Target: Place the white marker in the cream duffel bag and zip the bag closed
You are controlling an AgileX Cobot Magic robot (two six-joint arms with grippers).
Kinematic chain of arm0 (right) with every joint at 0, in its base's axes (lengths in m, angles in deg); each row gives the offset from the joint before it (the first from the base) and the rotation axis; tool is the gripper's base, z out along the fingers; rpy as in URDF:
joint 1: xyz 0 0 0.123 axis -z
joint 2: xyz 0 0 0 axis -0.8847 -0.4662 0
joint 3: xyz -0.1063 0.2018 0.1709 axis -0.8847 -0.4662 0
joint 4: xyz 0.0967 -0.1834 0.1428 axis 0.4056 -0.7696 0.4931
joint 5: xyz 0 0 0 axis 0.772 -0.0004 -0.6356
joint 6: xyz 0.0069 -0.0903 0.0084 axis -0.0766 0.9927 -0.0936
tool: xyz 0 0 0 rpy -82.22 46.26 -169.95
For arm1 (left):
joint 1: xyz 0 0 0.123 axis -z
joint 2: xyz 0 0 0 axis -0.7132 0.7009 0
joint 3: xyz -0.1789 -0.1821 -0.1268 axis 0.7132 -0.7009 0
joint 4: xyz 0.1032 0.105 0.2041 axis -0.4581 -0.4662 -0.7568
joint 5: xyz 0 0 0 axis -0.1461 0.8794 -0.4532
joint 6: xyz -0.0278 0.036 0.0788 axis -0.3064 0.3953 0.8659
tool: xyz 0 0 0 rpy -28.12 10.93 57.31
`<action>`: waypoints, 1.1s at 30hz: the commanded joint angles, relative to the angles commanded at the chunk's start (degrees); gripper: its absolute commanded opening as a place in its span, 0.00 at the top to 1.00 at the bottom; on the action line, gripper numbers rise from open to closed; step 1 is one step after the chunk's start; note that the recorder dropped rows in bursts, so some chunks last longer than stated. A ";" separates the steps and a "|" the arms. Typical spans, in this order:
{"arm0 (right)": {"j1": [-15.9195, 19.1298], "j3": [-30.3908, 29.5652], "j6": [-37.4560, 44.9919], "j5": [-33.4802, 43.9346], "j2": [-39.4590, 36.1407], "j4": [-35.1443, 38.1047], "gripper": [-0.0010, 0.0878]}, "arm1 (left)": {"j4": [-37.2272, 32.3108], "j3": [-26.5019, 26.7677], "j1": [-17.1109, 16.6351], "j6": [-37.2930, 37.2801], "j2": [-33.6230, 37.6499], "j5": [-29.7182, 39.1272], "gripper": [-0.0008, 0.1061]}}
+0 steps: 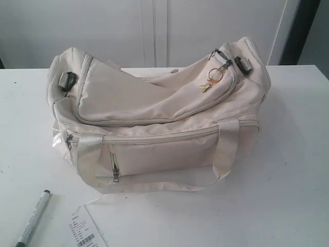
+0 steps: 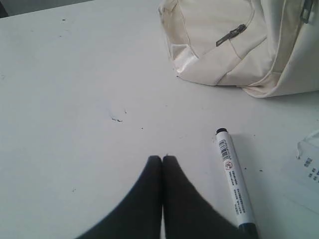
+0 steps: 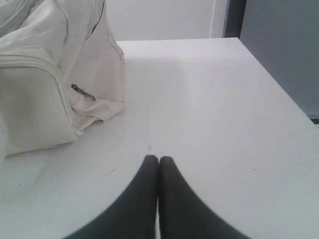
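Both end effectors are pinched fully narrow and hold nothing. The left end effector (image 2: 162, 158) sits over the flat white surface (image 1: 288, 180) on the near-left. The right end effector (image 3: 158, 158) does the same off the bag's right end. Neither arm shows in the exterior view.

The slim white marker (image 1: 33, 218), printed barrel with dark ends, lies flat on the surface at the near-left corner. It's apart from the large soft cream fabric duffel bag (image 1: 154, 123) and just beside the left end effector's tips. My read: left arm is the natural pick, but its tips have to open first. Marker is flat and isolated, so a top-down grab should be easy, though the round barrel could roll.

The bag sits mid-surface, long side toward the near edge, front loop handle flopped down. Top zip looks run shut. The gold ring charm (image 1: 214, 76) on its pull hangs at the far-right end. So the zip likely has to be opened before the marker goes in, and the right arm is closer to that pull.

A white barcoded paper tag (image 1: 85, 229) lies at the near edge, right of the marker. Not the target.

Unclear:
- The marker's near end is cut off in the exterior view, so I can't tell which end is the cap.
- The bag interior is hidden.
- The top flap sags, so I can't confirm the zip is closed along its left run.
- The tag is partly out of frame.
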 joint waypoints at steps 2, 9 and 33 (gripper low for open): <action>0.00 0.00 0.11 -2.42 0.00 0.00 0.99 | 0.12 0.00 0.00 -0.10 0.00 -0.13 0.99; 0.00 0.00 -0.37 -19.63 0.00 0.21 0.99 | 3.19 0.00 0.00 -2.23 0.00 -0.13 0.99; 0.00 25.28 -13.78 -38.29 -28.94 -2.16 0.99 | 3.19 0.00 0.00 -2.23 0.00 -0.09 0.99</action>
